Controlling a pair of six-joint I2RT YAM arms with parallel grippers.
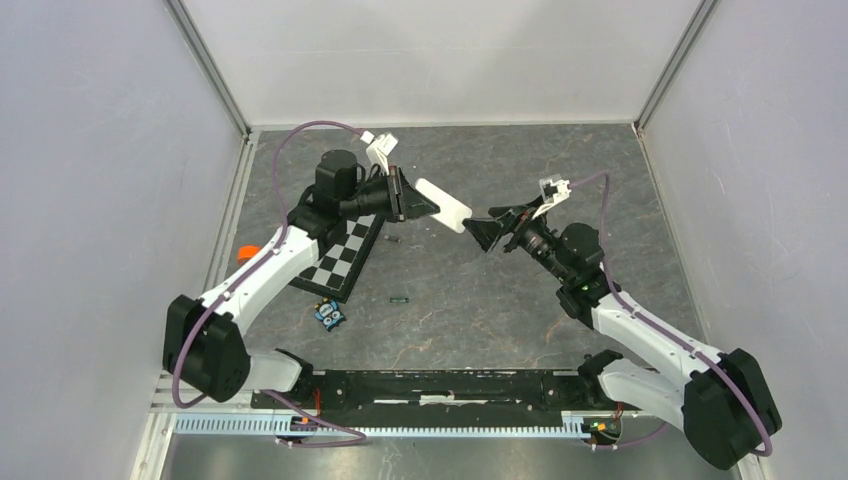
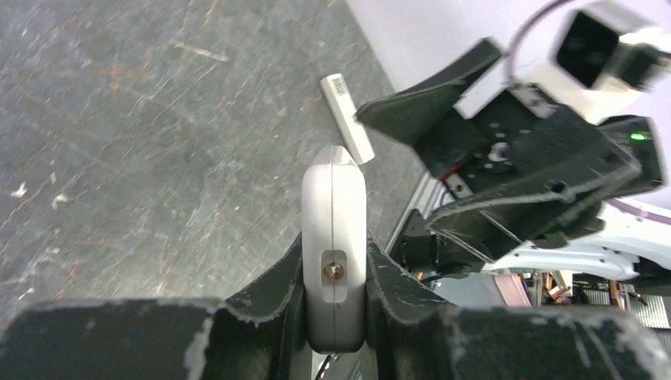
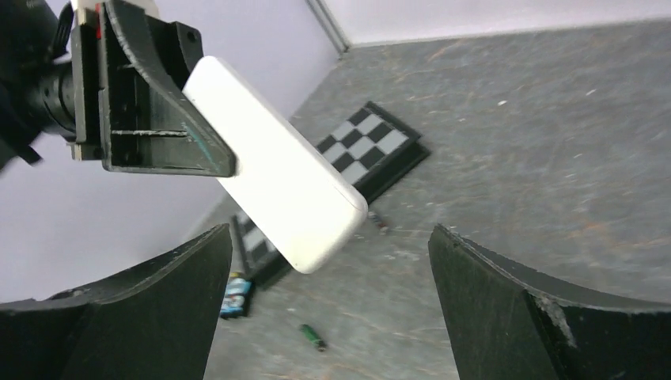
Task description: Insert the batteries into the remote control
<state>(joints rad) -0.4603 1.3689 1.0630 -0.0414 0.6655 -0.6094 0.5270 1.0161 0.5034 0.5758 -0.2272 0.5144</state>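
Left end effector [image 2: 335, 305] is clamped on one end of the remote control [image 1: 443, 204], which is held aloft over the bench [image 1: 520, 310]; right end effector [image 1: 483, 230] is spread wide and empty, just at the remote's free end. Both batteries [image 1: 400, 299] lie on the bench near the chessboard [image 1: 345, 255]. Risk judged: since only one end is gripped, the remote could be levered loose by an off-centre close

Edge-on remote control [image 2: 334, 237] clamped between left fingers [image 2: 265, 297]; small white piece [image 2: 346, 119], maybe cover, beyond.
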